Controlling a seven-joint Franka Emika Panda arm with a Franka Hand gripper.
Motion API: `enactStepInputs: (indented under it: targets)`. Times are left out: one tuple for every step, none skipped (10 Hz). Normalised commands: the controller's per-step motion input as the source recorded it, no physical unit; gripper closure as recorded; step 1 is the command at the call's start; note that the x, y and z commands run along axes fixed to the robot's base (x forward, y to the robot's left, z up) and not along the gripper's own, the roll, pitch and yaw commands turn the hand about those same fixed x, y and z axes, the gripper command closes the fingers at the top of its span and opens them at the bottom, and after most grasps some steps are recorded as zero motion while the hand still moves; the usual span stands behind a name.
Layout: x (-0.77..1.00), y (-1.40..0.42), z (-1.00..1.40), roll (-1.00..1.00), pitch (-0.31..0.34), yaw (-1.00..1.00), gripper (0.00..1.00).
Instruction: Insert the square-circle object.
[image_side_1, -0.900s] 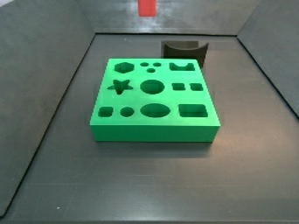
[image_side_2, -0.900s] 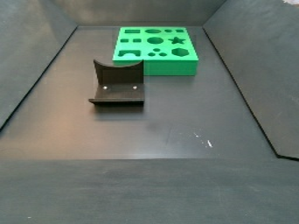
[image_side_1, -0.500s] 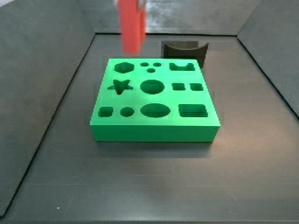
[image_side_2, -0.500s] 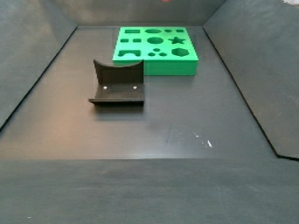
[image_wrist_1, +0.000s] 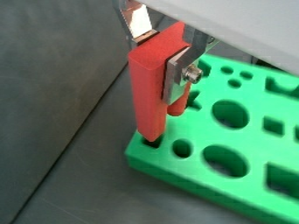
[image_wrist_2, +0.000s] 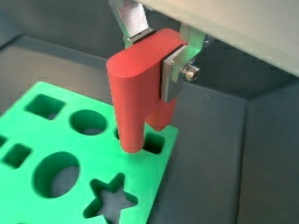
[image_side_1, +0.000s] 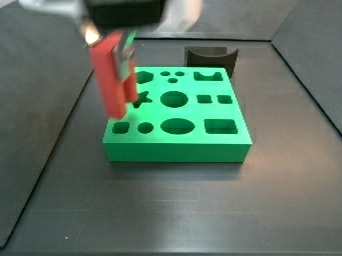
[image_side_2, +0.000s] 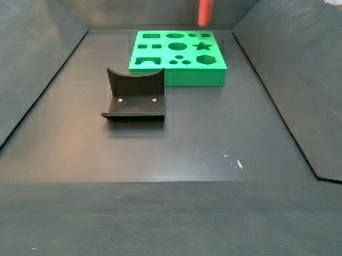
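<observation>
The square-circle object is a long red peg (image_side_1: 111, 75), held upright in my gripper (image_side_1: 115, 42). The gripper is shut on its upper part, and in both wrist views the silver fingers (image_wrist_1: 177, 68) (image_wrist_2: 173, 70) clamp its sides. The green block (image_side_1: 177, 118) with several shaped holes lies on the dark floor. The peg (image_wrist_1: 149, 92) (image_wrist_2: 138, 96) hangs over the block's corner, its lower end still above a small corner hole (image_wrist_1: 152, 140) (image_wrist_2: 149, 145). It has not entered. In a side view only the peg's lower part (image_side_2: 205, 12) shows, above the block (image_side_2: 181, 52).
The fixture (image_side_2: 134, 97) stands on the floor a little away from the block; it also shows behind the block in a side view (image_side_1: 210, 56). Sloping dark walls (image_side_1: 54, 150) ring the floor.
The gripper with the peg has come down and moved from behind the block to over its corner. The peg has come into the side view that lacked it.
</observation>
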Motion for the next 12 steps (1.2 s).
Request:
enactStepInputs:
  targets:
    - [0.0,0.0,-0.48,0.0,0.0,-1.0,1.0]
    - [0.0,0.0,-0.44,0.0,0.0,-1.0,1.0]
    - [0.0,0.0,-0.34,0.0,0.0,-1.0,1.0]
    - [0.0,0.0,-0.29,0.0,0.0,-1.0,1.0]
    - [0.0,0.0,-0.06,0.0,0.0,-1.0,1.0]
    - [0.0,0.0,0.0,0.0,0.0,-1.0,1.0]
    - [0.0,0.0,0.0,-0.01,0.0,-1.0,1.0]
    - [0.0,0.0,0.0,0.0,0.0,-1.0,1.0]
    - [0.0,0.0,-0.04,0.0,0.0,-1.0,1.0]
    - [0.08,0.0,-0.08,0.0,0.0,-0.99,1.0]
    - [0.24,0.0,-0.12,0.02,0.0,-0.86,1.0]
    - [0.32,0.0,-0.19,0.06,0.0,-0.78,1.0]
